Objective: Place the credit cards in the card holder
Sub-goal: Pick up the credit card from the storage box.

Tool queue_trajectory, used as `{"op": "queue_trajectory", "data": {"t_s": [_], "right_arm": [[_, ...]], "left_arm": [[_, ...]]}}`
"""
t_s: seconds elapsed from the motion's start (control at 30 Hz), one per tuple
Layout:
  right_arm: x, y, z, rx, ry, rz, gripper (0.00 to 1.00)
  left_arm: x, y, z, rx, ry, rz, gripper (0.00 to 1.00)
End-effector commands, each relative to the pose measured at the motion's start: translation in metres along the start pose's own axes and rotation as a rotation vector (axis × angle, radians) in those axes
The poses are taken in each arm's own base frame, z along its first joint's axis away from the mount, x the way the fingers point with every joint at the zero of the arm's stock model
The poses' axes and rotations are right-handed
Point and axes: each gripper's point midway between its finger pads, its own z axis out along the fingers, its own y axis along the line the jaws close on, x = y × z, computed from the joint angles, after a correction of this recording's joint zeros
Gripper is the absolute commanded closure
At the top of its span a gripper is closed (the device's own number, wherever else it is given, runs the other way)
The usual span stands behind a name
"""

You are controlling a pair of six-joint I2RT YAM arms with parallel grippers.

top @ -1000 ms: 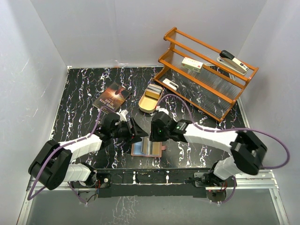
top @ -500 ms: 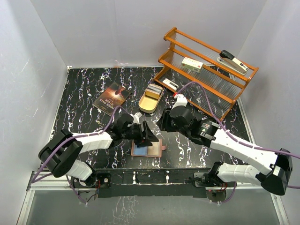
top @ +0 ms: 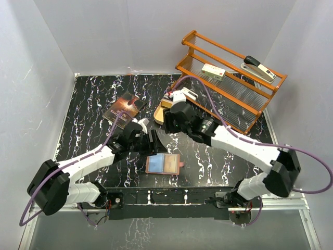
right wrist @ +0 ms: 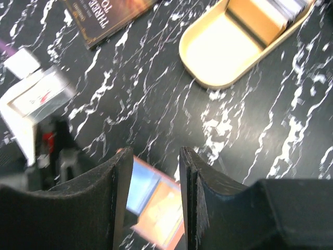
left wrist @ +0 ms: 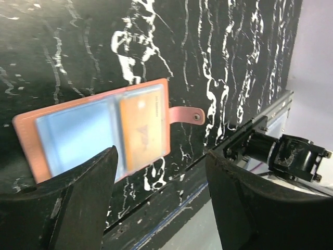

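The card holder (top: pixel 163 164) lies open and flat near the table's front edge, with a bluish card (left wrist: pixel 78 136) and a gold-orange card (left wrist: pixel 143 125) in its slots and its snap tab (left wrist: pixel 186 114) pointing right. My left gripper (top: pixel 154 142) is open and empty, just above and left of the holder; in its wrist view (left wrist: pixel 160 156) the holder sits beyond the fingers. My right gripper (top: pixel 167 120) is open and empty, raised between the holder and the tin. The holder (right wrist: pixel 156 211) shows between its fingers (right wrist: pixel 154 156). More grey cards (right wrist: pixel 289 6) stand in the tin.
A tan oval tin (right wrist: pixel 229 47) sits behind the right gripper, partly hidden in the top view (top: pixel 161 112). A dark paperback (top: pixel 124 108) lies at back left. An orange rack (top: pixel 229 99) at back right holds a white box (top: pixel 213 71) and a stapler (top: pixel 258 67).
My right gripper has lifted off the card holder and swung back toward the tin. My left gripper has drawn back up and left off the holder, which now lies uncovered.
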Motion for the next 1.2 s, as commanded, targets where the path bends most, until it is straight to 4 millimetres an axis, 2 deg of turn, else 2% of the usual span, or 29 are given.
{"op": "queue_trajectory", "data": {"t_s": [0.0,0.13,0.43,0.53,0.67,0.77,1.17], "right_arm": [[-0.056,-0.009,0.028,0.022,-0.117,-0.123,0.6],[-0.065,-0.029,0.065,0.062,-0.062,-0.171,0.61],[-0.083,-0.051,0.136,0.113,-0.023,-0.412,0.57],[-0.086,-0.068,0.156,0.152,0.009,-0.45,0.52],[-0.09,-0.09,0.174,0.206,0.039,-0.497,0.49],[-0.088,-0.1,0.186,0.208,0.049,-0.54,0.5],[-0.071,-0.118,0.221,0.239,0.121,-0.637,0.49]], "left_arm": [[0.0,0.028,-0.013,-0.078,-0.011,0.009,0.33],[-0.002,0.035,-0.025,-0.075,-0.035,0.019,0.29],[-0.017,0.045,-0.049,-0.121,-0.077,0.097,0.03],[-0.027,0.043,-0.063,-0.161,-0.113,0.153,0.02],[-0.041,0.025,-0.09,-0.142,-0.196,0.231,0.02],[-0.045,0.018,-0.103,-0.122,-0.239,0.271,0.01],[-0.044,0.033,-0.104,-0.174,-0.261,0.29,0.02]]}}
